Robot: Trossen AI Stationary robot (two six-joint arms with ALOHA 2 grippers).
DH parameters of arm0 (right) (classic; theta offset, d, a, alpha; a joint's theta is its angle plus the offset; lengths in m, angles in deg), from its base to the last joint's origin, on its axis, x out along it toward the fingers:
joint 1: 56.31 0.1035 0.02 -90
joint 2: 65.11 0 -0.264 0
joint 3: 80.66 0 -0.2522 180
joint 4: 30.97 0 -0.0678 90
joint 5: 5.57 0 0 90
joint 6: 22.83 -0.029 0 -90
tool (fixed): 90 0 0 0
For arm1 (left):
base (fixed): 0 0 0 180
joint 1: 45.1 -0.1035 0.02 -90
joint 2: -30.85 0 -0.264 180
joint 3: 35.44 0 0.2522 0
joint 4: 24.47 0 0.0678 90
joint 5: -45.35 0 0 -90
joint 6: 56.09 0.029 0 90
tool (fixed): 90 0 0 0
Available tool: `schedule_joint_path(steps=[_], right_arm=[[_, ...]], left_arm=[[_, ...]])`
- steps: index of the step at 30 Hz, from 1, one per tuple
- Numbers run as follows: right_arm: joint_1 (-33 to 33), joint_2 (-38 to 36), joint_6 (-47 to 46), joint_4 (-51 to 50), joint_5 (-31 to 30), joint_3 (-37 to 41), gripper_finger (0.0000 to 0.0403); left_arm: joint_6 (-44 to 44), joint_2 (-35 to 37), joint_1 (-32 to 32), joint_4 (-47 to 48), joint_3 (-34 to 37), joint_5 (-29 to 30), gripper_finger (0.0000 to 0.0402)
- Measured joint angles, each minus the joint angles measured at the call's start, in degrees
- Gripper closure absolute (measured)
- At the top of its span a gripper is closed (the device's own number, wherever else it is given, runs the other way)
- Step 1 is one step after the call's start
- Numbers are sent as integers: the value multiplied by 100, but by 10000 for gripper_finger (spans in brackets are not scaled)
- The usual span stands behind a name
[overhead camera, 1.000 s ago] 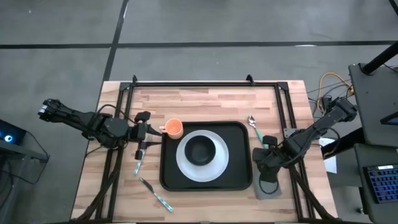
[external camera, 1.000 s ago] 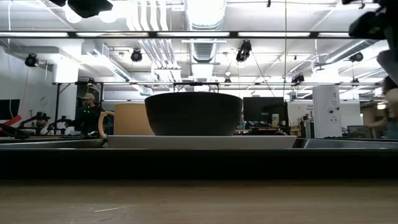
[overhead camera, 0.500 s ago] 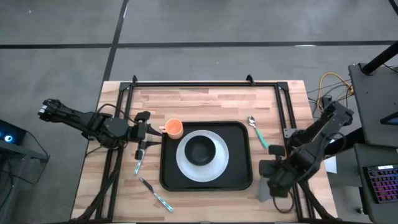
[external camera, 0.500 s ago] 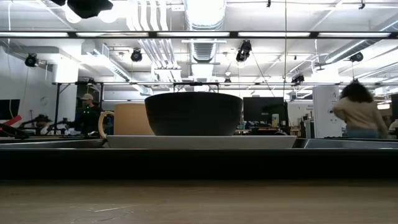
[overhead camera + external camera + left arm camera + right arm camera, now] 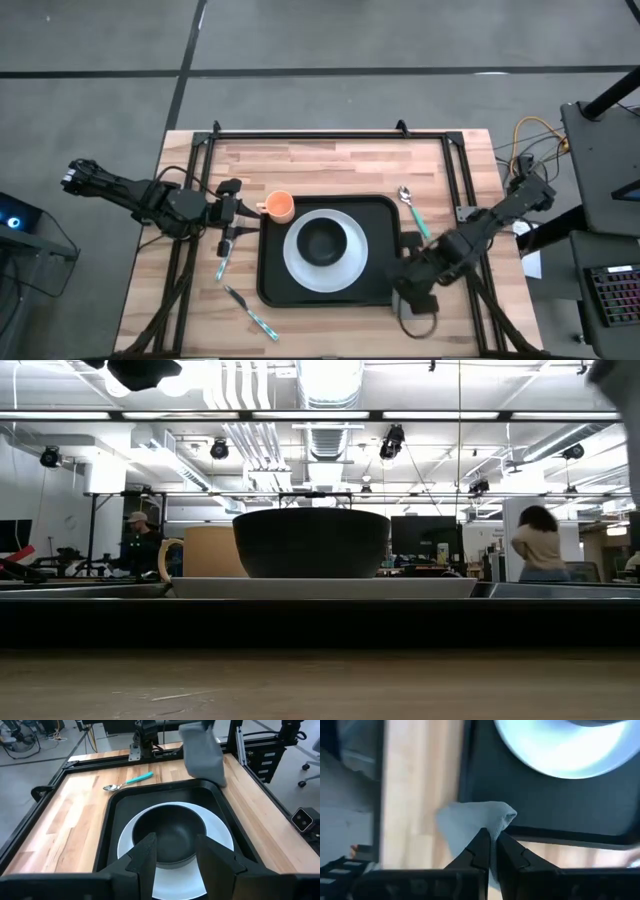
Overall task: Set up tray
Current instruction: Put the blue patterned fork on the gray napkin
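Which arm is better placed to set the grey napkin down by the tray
Right. The right gripper is already shut on the grey napkin, at the tray corner. The left gripper waits beside the orange cup.

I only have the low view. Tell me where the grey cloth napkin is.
Observer: The right gripper pinches the grey cloth napkin, lifted off the table.
Operator: Give its position against the tray.
Observer: It hangs by the large black rectangular tray's right corner, the one farther from the teal-handled metal spoon.
Operator: Report the left arm.
Observer: The left gripper waits open beside the orange cup.
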Motion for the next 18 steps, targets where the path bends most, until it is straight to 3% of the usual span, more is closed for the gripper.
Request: schedule_joint_path(steps=[7, 18], right_arm=[[-814, -190, 750, 188, -323, 448, 395], [-2434, -499, 1278, 1535, -247, 2078, 395]], left_arm=[[-2, 1, 0, -2, 0, 0, 283], [-27, -3, 0, -4, 7, 0, 283]])
